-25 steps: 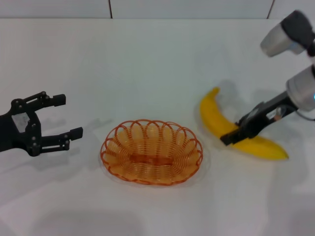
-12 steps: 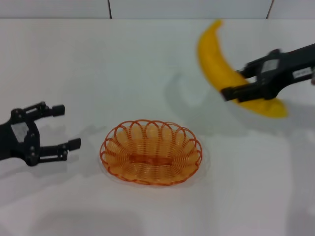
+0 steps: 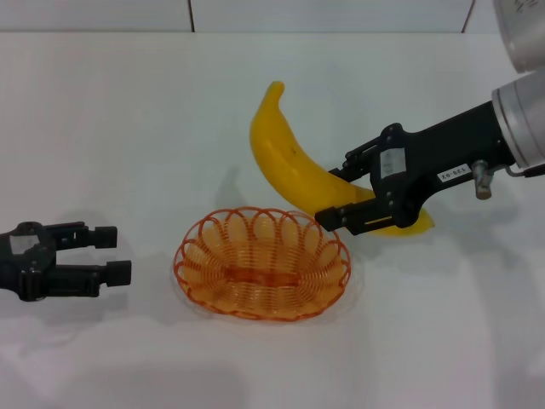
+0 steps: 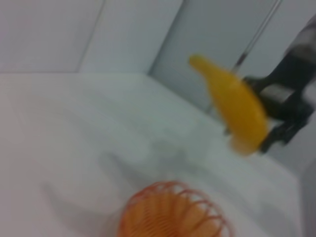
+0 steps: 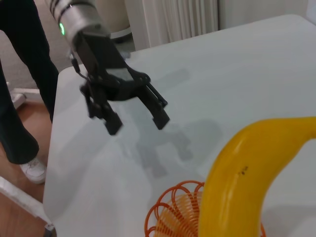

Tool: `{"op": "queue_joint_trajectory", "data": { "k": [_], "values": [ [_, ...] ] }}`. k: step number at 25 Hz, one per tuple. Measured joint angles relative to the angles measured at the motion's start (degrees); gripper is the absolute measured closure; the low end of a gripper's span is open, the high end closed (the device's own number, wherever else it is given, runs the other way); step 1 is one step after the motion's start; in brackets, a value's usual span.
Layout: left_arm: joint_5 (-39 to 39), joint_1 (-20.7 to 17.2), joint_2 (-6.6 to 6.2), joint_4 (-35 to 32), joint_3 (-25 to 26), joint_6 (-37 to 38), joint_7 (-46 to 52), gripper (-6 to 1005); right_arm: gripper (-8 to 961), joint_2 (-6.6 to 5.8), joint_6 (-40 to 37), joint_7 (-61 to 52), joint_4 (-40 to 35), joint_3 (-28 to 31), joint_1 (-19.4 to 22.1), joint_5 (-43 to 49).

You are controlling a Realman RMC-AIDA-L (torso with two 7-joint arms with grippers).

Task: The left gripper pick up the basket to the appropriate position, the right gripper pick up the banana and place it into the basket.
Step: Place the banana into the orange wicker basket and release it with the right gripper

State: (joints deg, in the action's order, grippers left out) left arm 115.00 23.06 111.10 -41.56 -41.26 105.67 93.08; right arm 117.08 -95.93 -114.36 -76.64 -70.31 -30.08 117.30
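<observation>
- Right of centre in the head view, the right gripper [image 3: 351, 198] reaches in from the right edge, its black fingers clamped on the banana [image 3: 294, 169] near the fruit's lower end.
- Held off the table [image 3: 128, 111], the banana slants from its tip in the upper middle of the frame down to its lower end at the right, which shows just past the fingers; its shadow falls on the table to the left.
- That lower stretch of the banana hangs over the upper right rim of the basket [image 3: 262, 264], without lying in it.
- The basket sits on the table at the lower centre of the frame, upright, with nothing inside.
- At the lower left edge of the head view, the left gripper [image 3: 117, 254] hovers low, its two fingers apart and pointing toward the basket, with a clear gap of table between them and its rim.
- From the right wrist camera, the left gripper [image 5: 137, 121] stands in the upper left with fingers spread, the banana [image 5: 237, 182] fills the lower right, and the basket [image 5: 173, 212] shows at the bottom edge.
- From the left wrist camera, the banana [image 4: 232, 101] is blurred at the upper right, the basket [image 4: 170, 212] at the bottom centre.
</observation>
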Motion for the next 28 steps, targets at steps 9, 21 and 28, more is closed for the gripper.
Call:
{"op": "queue_joint_trajectory", "data": {
  "k": [9,21,28],
  "values": [
    [5.0,0.1,-0.28,0.0,0.1,-2.4,-2.1,110,449,0.04,2.8,0.8,0.6,-5.9,-0.9,0.0],
    [6.2,-0.2,1.44,0.0,-0.2,-9.5,-11.2,110,449,0.22,6.2,0.4,4.6,-12.0,-3.5,-1.2],
    [6.2,0.0,1.50,0.0,-0.3,-9.6,-11.3,110,450,0.26,14.4,-0.1,8.3,-21.1,-7.3,-2.5]
  ]
}}
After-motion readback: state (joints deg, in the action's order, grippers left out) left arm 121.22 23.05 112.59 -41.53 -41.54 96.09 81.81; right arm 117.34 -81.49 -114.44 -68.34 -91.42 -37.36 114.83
